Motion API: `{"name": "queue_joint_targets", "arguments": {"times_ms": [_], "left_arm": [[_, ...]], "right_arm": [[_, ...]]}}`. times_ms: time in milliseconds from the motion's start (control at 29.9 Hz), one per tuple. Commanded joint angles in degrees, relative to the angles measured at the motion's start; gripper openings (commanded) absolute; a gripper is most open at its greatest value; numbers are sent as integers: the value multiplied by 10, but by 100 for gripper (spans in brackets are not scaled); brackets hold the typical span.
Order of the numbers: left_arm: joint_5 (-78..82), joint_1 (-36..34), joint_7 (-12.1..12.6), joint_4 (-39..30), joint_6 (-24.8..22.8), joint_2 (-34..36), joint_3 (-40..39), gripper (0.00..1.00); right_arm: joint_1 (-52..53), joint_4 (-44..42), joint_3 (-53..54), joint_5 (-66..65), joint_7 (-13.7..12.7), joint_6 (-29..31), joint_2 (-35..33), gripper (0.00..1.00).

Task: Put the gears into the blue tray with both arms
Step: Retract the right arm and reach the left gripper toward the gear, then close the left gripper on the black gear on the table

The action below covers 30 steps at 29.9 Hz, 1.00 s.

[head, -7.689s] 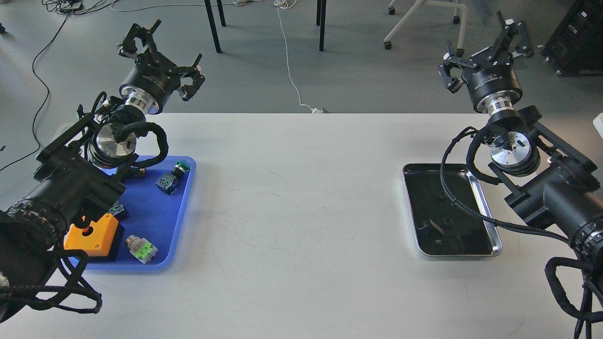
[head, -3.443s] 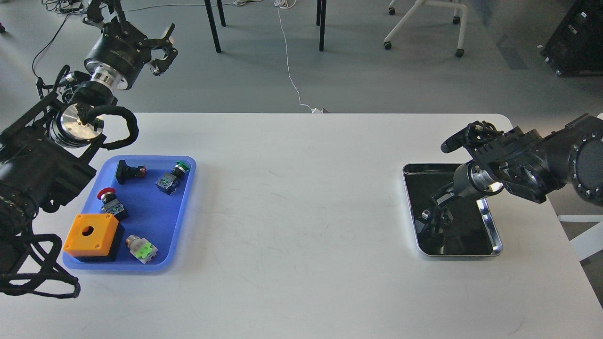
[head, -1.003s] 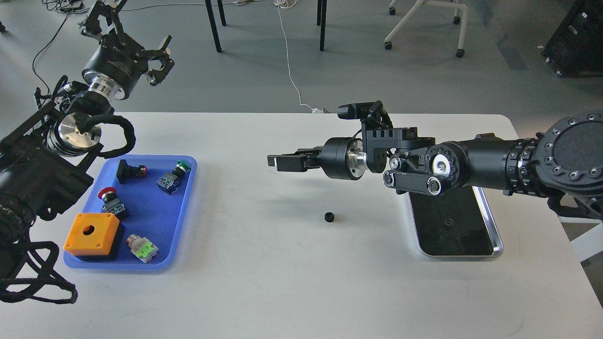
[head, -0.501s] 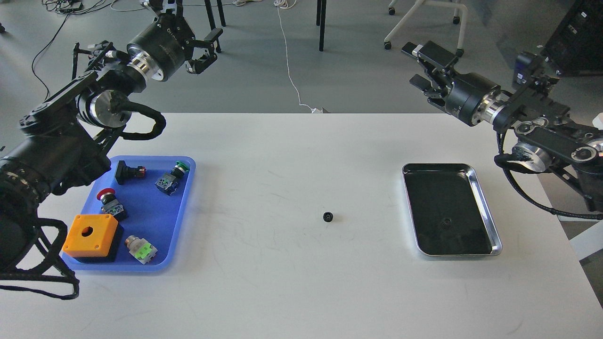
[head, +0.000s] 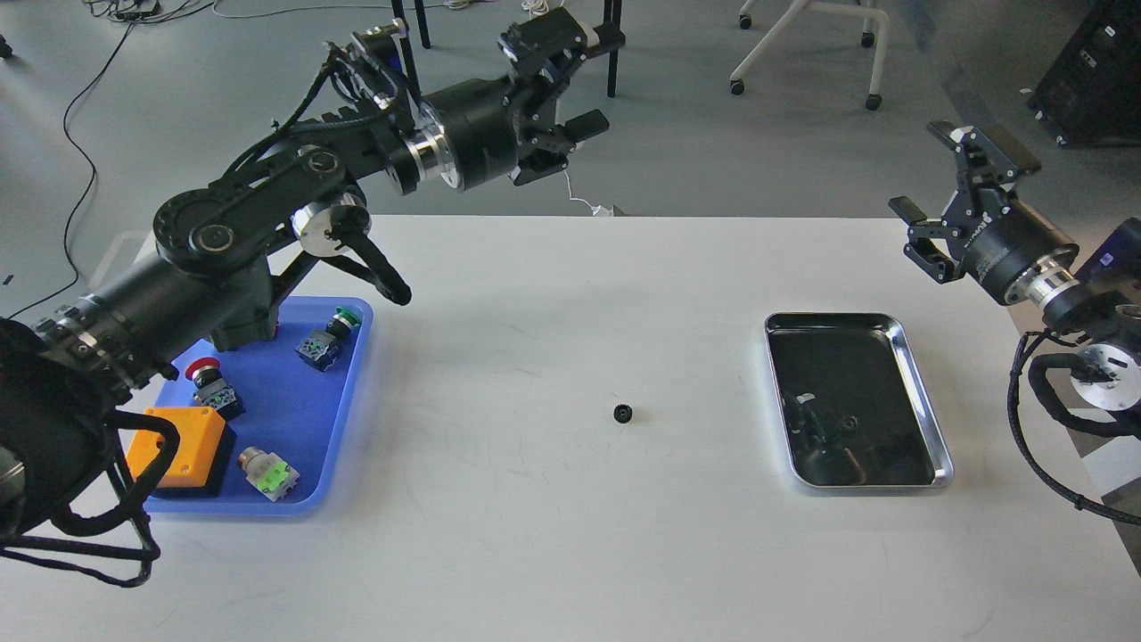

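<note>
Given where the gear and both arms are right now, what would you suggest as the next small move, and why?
Probably lower the left end effector toward the gear lying alone on the white table, between the blue tray and the steel tray. That end effector looks open and empty, high above the table's far edge, and the right end effector is raised off to the side.
</note>
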Motion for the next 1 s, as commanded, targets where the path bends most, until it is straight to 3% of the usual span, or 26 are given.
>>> {"name": "queue_joint_targets", "arguments": {"times_ms": [0, 468, 669, 969], "left_arm": [[108, 24, 1, -42, 19, -13, 20, 98], [532, 32, -1, -28, 218, -69, 232, 96], [605, 38, -2, 49, 234, -77, 291, 91], [605, 62, -1, 93, 260, -80, 332, 73]], "right_arm": [[-27, 1, 2, 44, 0, 40, -20, 99], [-90, 1, 14, 92, 0, 43, -32, 99], [-90, 7, 14, 92, 0, 43, -33, 99], [-90, 17, 16, 91, 0, 43, -33, 99]]}}
